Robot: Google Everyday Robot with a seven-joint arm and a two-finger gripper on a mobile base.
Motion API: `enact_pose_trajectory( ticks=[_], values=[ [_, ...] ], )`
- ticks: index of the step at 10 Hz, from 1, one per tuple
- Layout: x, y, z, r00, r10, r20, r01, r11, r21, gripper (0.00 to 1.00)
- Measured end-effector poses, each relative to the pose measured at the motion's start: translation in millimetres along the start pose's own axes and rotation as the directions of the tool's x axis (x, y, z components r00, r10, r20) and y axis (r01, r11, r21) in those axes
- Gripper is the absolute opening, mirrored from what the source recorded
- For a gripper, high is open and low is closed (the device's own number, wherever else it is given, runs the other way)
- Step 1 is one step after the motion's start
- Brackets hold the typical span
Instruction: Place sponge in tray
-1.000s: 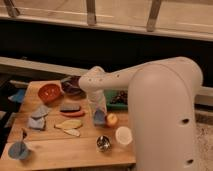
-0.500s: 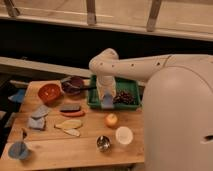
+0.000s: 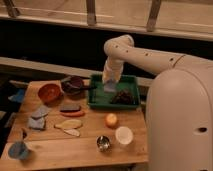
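Observation:
The sponge is a small pale blue block held at the tip of my gripper. My white arm reaches in from the right and points down over the green tray. The gripper is shut on the sponge and holds it well above the left-middle part of the tray floor. A dark clump lies in the tray to the right of the sponge.
On the wooden table left of the tray stand an orange bowl and a dark purple bowl. Nearer the front are an orange fruit, a white cup, a metal cup, a blue cup and grey-blue cloths.
My arm has swung from the table's middle up and to the right, carrying the sponge over the green tray, and now holds it there.

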Motion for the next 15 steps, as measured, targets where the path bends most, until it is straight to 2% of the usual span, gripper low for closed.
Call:
enact_pose_trajectory(
  ticks=[4,6,8,10,12,15],
  values=[
    [-1,1,1,1.000,0.003,0.000,-0.003,1.000,0.000,0.00],
    [2,-11,12,0.998,0.050,0.023,-0.050,0.999,0.013,0.00],
    [4,-17,26,0.997,0.069,0.040,-0.070,0.998,0.007,0.00],
    [-2,4,43,0.997,0.064,0.043,-0.063,0.998,-0.029,0.00],
    [-4,20,62,0.998,0.059,0.029,-0.058,0.997,-0.046,0.00],
    [6,25,88,0.998,0.062,-0.022,-0.063,0.997,-0.036,0.21]
  ],
)
